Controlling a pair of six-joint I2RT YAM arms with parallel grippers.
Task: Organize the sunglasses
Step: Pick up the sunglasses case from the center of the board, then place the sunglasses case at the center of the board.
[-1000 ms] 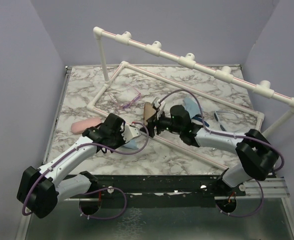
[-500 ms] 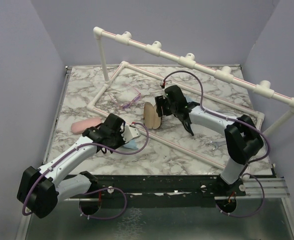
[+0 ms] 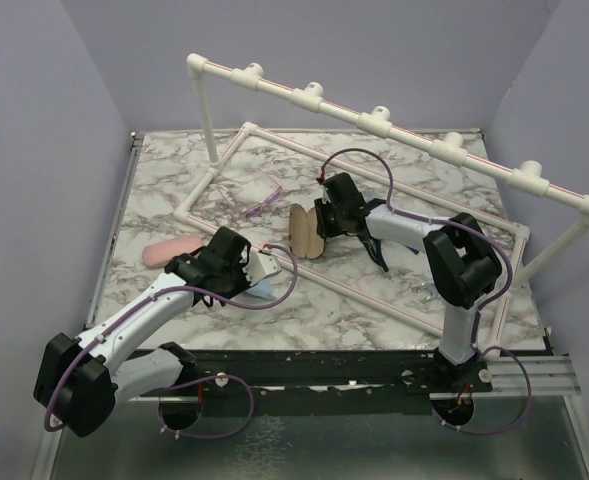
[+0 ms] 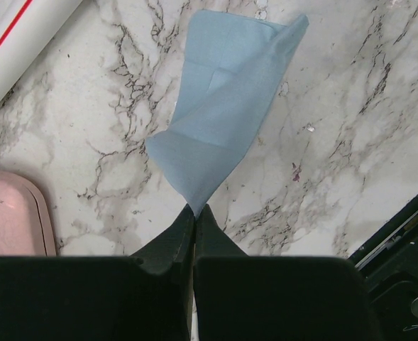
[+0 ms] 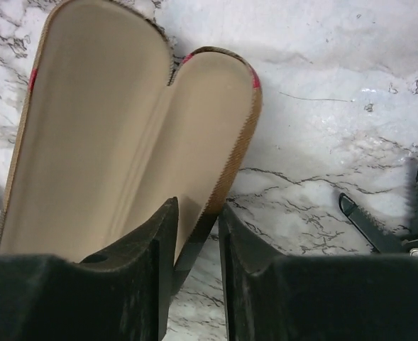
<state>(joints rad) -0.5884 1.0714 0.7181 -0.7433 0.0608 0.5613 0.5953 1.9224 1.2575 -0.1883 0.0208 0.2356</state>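
- Far left, the pink case [image 3: 169, 250] lies closed on the table [image 3: 164, 180], out of play.
- Left claw [image 4: 194, 213] is clenched on one corner of the blue cloth [image 4: 223, 106]. The rest of the cloth lies spread on the marble, so I read this as the wipe being kept ready rather than in use.
- Behind it, the pink pair [image 3: 262, 203] lies on the table inside the pipe frame [image 3: 209, 185], apart from both claws and untouched. It looks like it's waiting for a case.
- Centre, the brown case [image 5: 102, 128] lies wide open, its tan lining up and nothing in it.
- Right claw [image 5: 198, 220] has a finger on either side of that case's near rim, probably to steady or shift it. I cannot tell whether it is biting.
- Just right of it lie the pliers [image 5: 375, 231], not part of the job.
- I cannot make out the blue pair, and the right arm may be covering it.
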